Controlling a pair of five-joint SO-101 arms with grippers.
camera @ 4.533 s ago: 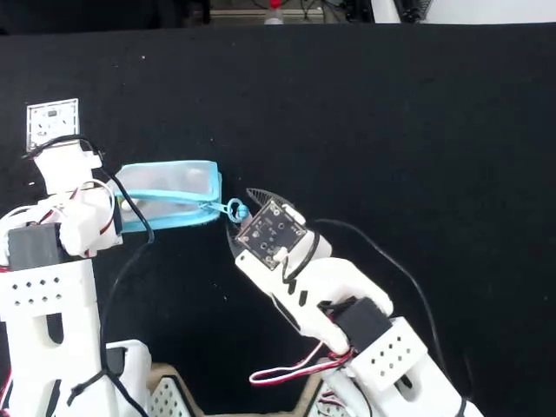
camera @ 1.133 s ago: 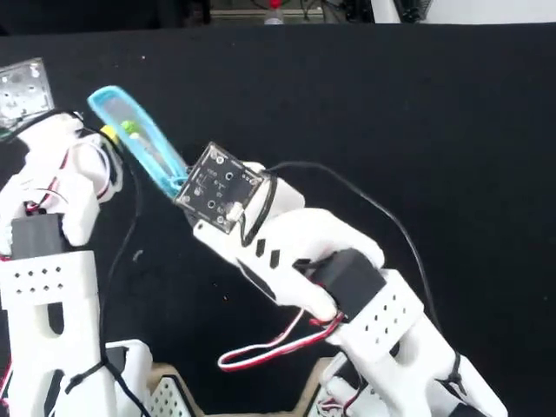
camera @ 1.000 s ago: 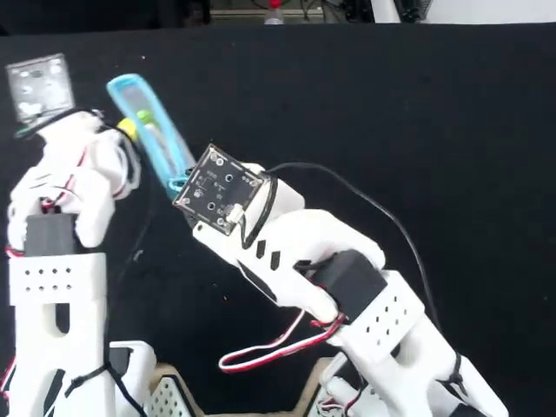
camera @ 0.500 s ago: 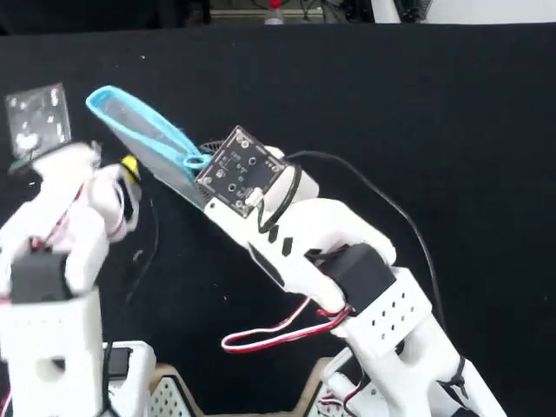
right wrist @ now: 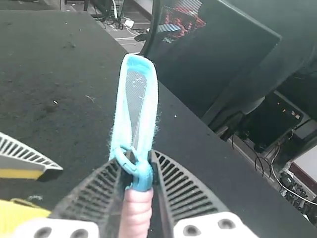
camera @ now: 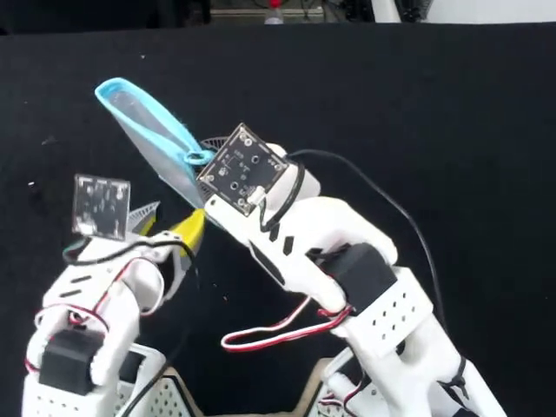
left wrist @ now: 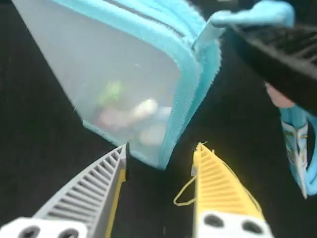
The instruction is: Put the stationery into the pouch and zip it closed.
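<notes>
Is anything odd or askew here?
Yes: the pouch is not lying flat; the right gripper pinches its zipper end and holds it tilted on edge, while the open left gripper sits just by one corner without gripping it.

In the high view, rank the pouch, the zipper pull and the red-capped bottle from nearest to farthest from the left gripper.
1. pouch: lower corner just beyond the left gripper.
2. zipper pull: higher along the pouch.
3. red-capped bottle: behind the table.

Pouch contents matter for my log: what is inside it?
Through the frosted wall of the pouch show a green shape and a few pale ones. The wall blurs them, so what they are cannot be told.
</notes>
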